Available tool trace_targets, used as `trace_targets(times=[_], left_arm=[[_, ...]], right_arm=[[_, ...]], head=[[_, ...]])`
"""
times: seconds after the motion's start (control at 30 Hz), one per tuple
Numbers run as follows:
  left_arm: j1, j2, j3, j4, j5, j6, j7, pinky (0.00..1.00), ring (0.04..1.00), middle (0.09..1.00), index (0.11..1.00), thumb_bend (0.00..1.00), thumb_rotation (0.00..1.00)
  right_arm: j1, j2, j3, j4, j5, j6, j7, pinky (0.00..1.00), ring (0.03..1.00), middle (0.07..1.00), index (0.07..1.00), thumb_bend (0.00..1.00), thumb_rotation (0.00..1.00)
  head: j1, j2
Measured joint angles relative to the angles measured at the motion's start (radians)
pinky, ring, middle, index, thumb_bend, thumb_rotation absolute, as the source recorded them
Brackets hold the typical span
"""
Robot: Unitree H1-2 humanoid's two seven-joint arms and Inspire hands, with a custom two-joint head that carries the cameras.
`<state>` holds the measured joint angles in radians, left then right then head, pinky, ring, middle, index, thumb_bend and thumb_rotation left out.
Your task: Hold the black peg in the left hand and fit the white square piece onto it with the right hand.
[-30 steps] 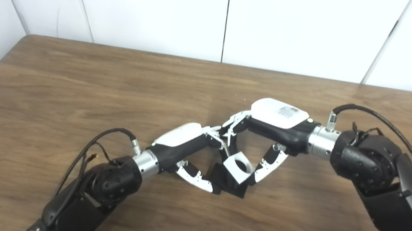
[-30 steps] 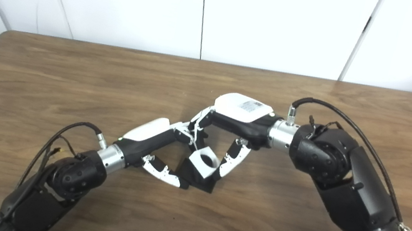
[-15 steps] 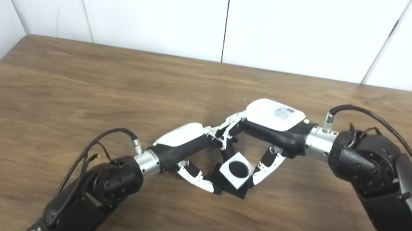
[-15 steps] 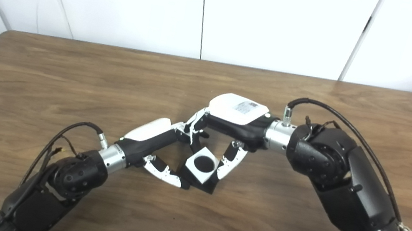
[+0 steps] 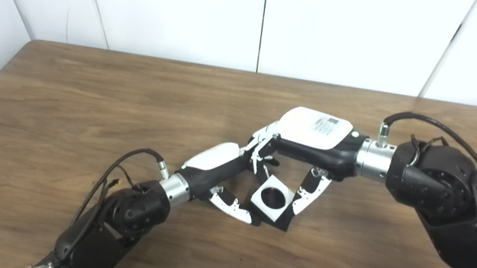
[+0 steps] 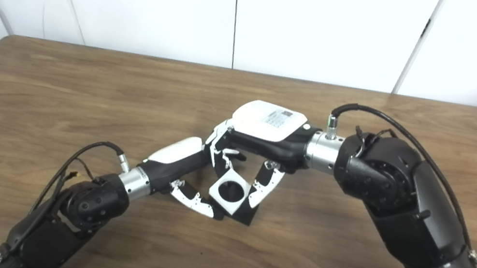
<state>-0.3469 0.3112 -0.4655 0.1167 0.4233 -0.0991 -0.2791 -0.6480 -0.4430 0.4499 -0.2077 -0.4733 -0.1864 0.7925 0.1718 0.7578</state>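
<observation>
Seating looks like the step in hand: the right hand (image 5: 297,164) pinches the white square piece (image 5: 273,198) over the black peg (image 5: 285,218), which the left hand (image 5: 229,186) grips low on the table (image 5: 77,100). Whether it has bottomed out, I can't tell; pressing straight down seems next.

1. Table (image 5: 79,91): brown wood grain with darker streaks.
2. Both hands, left (image 5: 217,169) and right (image 5: 311,137): white shells over black.
3. Square piece (image 5: 273,198): white, dark round hole.
4. Peg (image 5: 285,218): black, I think, mostly hidden.
5. Wall (image 5: 259,15): plain white panels.
</observation>
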Motion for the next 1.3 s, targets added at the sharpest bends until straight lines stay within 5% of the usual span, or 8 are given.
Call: trace_targets(times=[1.3], left_arm=[[0.001,0.001,0.001,-0.001,0.001,0.000,0.000,0.98,0.989,0.902,0.492,0.52,0.09]], right_arm=[[-0.017,-0.001,-0.015,0.112,-0.041,-0.025,-0.006,0.79,0.824,0.765,0.479,0.51,0.14]], head=[[-0.025,0.008]])
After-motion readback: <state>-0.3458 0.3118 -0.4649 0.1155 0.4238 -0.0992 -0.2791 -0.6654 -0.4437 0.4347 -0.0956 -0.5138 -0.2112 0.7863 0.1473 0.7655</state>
